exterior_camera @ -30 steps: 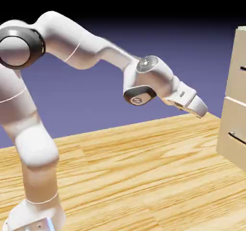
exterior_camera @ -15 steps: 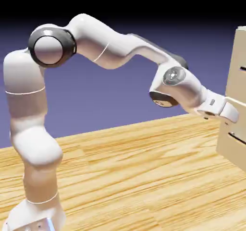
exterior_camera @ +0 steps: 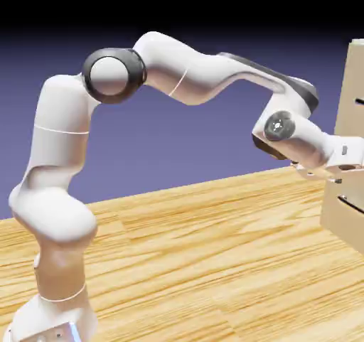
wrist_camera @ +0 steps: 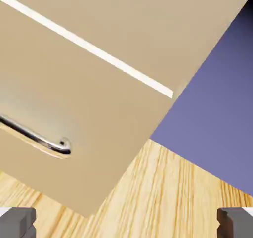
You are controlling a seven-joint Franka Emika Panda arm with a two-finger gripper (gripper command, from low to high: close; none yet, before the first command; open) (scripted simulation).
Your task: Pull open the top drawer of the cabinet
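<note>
The cabinet [exterior_camera: 350, 70] stands at the exterior view's right edge, pale beige, with two stacked fronts and dark bar handles. My gripper [exterior_camera: 348, 170] is close to its front, about level with the seam between the two fronts. In the hand view the top drawer [wrist_camera: 148, 24] fills the upper part, and its handle is out of frame. Below the bright seam lies the lower drawer front [wrist_camera: 74, 98] with one end of its metal handle [wrist_camera: 47, 142]. My gripper [wrist_camera: 126, 228] is open, with only tabletop showing between the grey fingertips [wrist_camera: 17, 223].
The wooden table [exterior_camera: 199, 255] runs under the arm up to the cabinet's foot. In the hand view, the table [wrist_camera: 168, 197] and the blue-violet backdrop [wrist_camera: 217, 98] show past the cabinet's side edge.
The arm has swung to the exterior view's right. The hand has travelled from well right of mid-picture up to the cabinet's front, and the shoulder and elbow have followed. The jaws stayed open.
</note>
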